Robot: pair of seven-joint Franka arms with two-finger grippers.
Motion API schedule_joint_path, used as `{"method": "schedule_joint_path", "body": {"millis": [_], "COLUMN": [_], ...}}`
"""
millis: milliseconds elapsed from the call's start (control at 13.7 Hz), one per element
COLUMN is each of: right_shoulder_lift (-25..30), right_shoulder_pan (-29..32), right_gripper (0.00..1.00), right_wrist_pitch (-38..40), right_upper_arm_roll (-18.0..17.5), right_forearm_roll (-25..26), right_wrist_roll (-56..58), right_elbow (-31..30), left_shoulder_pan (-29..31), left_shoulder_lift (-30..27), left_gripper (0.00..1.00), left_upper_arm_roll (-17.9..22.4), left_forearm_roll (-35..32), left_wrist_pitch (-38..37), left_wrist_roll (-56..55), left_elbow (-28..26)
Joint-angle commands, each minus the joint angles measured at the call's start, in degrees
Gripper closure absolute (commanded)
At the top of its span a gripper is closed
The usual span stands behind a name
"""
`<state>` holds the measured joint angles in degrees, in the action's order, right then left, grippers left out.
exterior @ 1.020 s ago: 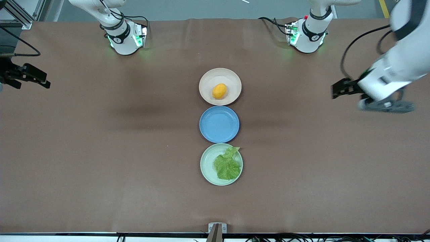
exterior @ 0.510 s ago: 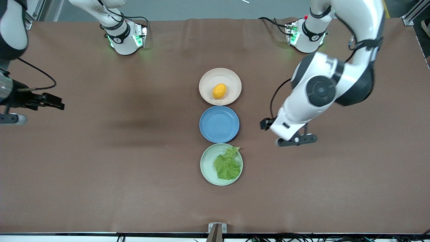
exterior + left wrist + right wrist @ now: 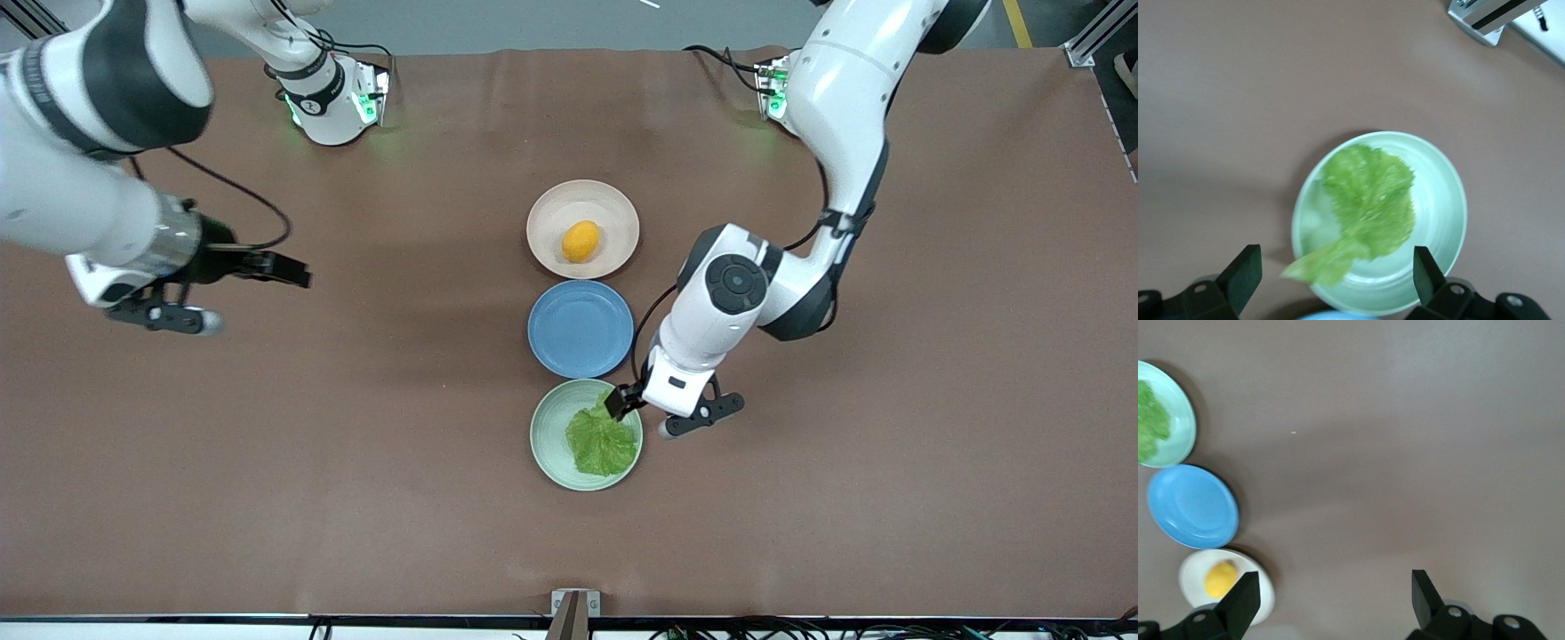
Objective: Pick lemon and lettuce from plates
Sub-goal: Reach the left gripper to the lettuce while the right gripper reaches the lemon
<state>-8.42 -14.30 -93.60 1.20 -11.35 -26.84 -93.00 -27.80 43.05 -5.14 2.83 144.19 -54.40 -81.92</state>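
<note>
Lemon (image 3: 581, 241): I see it unpicked, on beige plate (image 3: 548, 209).
Lettuce (image 3: 602, 438): unpicked, on mint plate (image 3: 548, 433).
Left gripper (image 3: 1335, 275): over lettuce, fingers apart.
Right gripper (image 3: 1331, 595): over bare tabletop (image 3: 356, 444), fingers apart.

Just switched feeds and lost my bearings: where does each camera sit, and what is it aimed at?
Front view: high across the table, facing both bases; shows both arms, the lemon, blue plate and lettuce.
Left wrist view: on the left arm, looking down at the lettuce on the mint plate; left gripper open.
Right wrist view: on the right arm over bare table; right gripper open.
Shared: all three views show the lettuce.
</note>
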Motion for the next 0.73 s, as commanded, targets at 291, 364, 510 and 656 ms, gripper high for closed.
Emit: {"method": "schedule_joint_path", "body": {"millis": [291,364,510,656], "right_shoulder_lift": [-0.19,-1.68,-6.41,-12.12], "right_shoulder_pan": [-22.66,-26.35,-32.34,-37.36], "right_gripper": [0.0,0.0,0.0,0.0], "right_wrist_pitch": [-20.54,-23.01,-27.23,-33.03], "right_upper_arm_roll": [0.64,0.64,0.56,0.64], "right_forearm_roll": [1.24,2.38,6.85,9.49], "right_wrist_roll": [-32.34,-36.66,-47.03,-54.51], "right_elbow": [-13.77,-14.57,-14.41,-13.62], "left_shoulder_pan": [-1.64,-1.64,-1.55,-1.55], "left_shoulder_lift": [6.69,7.13,7.58,8.19], "left_gripper": [0.07,0.13,0.23,0.28], "left_upper_arm_roll": [0.39,0.39,0.39,0.39], "left_forearm_roll": [0.95,0.95,0.95,0.95], "left_wrist_pitch": [7.33,8.99,11.63,12.96], "left_wrist_roll": [-3.61,-3.61,-3.69,-3.78], "left_elbow": [2.29,2.38,2.29,2.29]}}
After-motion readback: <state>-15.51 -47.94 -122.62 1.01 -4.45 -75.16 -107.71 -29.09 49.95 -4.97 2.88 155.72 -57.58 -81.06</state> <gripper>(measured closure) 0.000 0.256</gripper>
